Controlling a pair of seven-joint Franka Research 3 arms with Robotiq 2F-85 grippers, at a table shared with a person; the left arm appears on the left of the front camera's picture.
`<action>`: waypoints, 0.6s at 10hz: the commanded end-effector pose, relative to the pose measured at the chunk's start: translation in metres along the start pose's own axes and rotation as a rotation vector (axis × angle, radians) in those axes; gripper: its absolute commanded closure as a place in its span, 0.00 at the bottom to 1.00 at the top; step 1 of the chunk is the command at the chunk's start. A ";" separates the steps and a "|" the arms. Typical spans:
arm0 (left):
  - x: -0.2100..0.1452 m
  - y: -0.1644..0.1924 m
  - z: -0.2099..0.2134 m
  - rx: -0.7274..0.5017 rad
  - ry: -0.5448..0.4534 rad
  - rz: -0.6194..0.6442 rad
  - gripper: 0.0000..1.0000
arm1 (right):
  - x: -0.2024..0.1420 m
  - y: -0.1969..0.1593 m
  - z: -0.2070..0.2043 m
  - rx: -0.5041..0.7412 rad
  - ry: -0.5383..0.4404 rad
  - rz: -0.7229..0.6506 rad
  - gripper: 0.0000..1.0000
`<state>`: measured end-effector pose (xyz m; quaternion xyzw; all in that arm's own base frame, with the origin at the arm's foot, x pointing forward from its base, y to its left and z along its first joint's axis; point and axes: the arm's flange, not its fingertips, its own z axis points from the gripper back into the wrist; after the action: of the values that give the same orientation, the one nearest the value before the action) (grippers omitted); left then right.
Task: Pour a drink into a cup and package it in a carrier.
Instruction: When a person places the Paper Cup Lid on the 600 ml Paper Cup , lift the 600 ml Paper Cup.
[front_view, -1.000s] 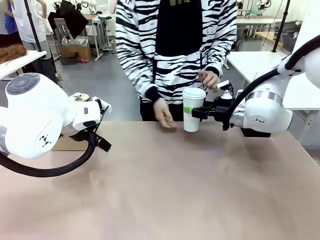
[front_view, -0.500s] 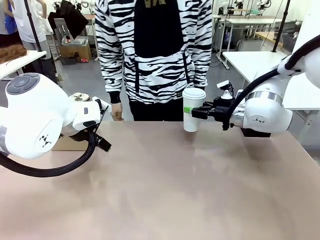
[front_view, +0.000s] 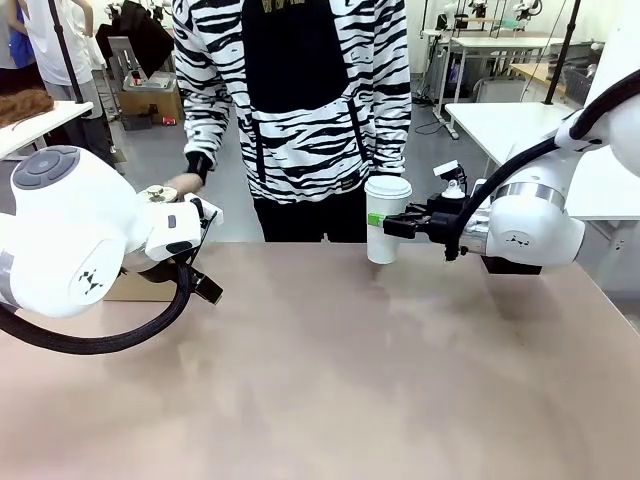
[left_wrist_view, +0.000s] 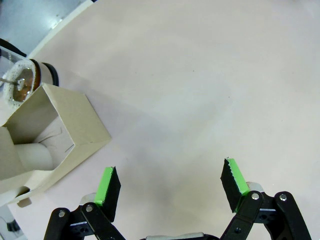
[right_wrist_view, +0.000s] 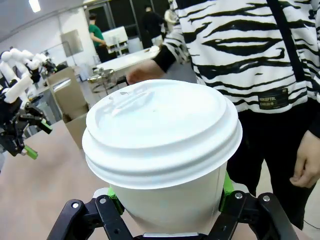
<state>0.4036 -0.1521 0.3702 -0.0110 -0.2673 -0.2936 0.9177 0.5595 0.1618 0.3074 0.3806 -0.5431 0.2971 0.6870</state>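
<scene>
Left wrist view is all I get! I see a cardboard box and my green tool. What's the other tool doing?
Observer: The right tool is gripping a white cup near the far edge of the table.
Operator: Does the cup have a lid?
Observer: Yes, a white lid sits on top.
Operator: Is anybody there?
Observer: A person in a striped top stands at the far side, one hand near the jug.

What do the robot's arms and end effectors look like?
The left arm and right arm are glossy white rounded shells with small dark logos and thick black cables. The left end effector and right end effector are black linkages with bright green pads.
</scene>
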 end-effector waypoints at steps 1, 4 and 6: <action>0.000 0.000 0.000 -0.002 -0.001 0.001 0.00 | 0.000 0.000 0.000 0.000 0.000 0.000 0.19; 0.000 0.000 0.000 -0.002 -0.001 0.001 0.00 | 0.067 0.025 0.036 0.018 -0.035 0.022 0.19; 0.000 0.000 0.000 -0.002 -0.001 0.001 0.00 | 0.116 0.045 0.064 0.018 -0.052 0.029 0.19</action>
<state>0.4036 -0.1524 0.3704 -0.0110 -0.2675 -0.2939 0.9176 0.5345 0.1436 0.4077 0.3833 -0.5671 0.3050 0.6621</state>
